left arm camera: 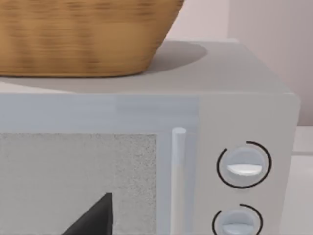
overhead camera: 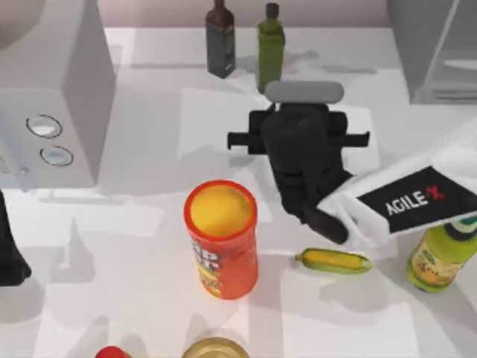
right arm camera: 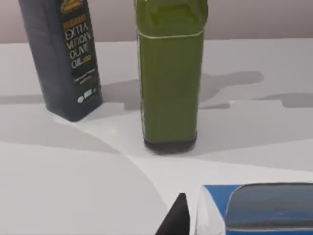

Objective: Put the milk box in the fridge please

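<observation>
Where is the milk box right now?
In the right wrist view the milk box sits just in front of the green bottle. In the top view that is the table's back middle, under the right end effector.

Three bottles [overhead camera: 220,39], one chip can [overhead camera: 221,239], one milk box [right arm camera: 259,210], one fridge [overhead camera: 436,45].

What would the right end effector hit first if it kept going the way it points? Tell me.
Probably the milk box, directly beneath the right end effector. Past it stands the green bottle, though depth is unclear.
</observation>
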Motion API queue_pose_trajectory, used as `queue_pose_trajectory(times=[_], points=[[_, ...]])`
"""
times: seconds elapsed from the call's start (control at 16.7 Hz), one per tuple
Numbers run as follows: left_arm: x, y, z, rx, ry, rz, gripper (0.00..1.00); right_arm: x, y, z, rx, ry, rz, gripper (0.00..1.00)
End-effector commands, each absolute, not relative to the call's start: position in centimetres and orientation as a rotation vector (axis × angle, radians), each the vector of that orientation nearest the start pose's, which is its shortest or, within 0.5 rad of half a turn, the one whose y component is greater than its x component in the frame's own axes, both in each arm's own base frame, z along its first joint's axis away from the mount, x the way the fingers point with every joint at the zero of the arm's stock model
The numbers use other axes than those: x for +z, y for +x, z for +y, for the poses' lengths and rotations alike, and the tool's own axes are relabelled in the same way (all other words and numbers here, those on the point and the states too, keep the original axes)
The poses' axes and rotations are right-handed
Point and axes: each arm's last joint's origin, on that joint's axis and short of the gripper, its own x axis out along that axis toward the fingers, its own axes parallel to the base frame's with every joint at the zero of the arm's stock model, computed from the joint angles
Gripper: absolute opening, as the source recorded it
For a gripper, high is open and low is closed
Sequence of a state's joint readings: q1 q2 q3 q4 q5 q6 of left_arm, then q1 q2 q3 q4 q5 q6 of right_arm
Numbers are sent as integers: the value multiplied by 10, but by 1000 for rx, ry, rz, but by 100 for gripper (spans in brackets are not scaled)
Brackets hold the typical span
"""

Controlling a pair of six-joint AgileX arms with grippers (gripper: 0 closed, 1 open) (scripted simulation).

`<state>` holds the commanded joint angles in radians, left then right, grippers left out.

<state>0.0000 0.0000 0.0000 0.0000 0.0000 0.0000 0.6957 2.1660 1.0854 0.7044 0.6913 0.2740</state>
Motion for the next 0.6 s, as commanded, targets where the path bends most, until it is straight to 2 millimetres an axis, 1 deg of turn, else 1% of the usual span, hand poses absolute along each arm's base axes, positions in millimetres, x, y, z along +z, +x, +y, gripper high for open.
queue_pose_trajectory(times=[0.3,0.48,0.6], points=[[160,106,-1,0,0,0,100,127,335,259,-16,-22,323,0],[160,106,-1,0,0,0,100,163,331,256,-16,-26,327,0],[160,106,-1,0,0,0,100,182,330,256,-13,-6,307,0]])
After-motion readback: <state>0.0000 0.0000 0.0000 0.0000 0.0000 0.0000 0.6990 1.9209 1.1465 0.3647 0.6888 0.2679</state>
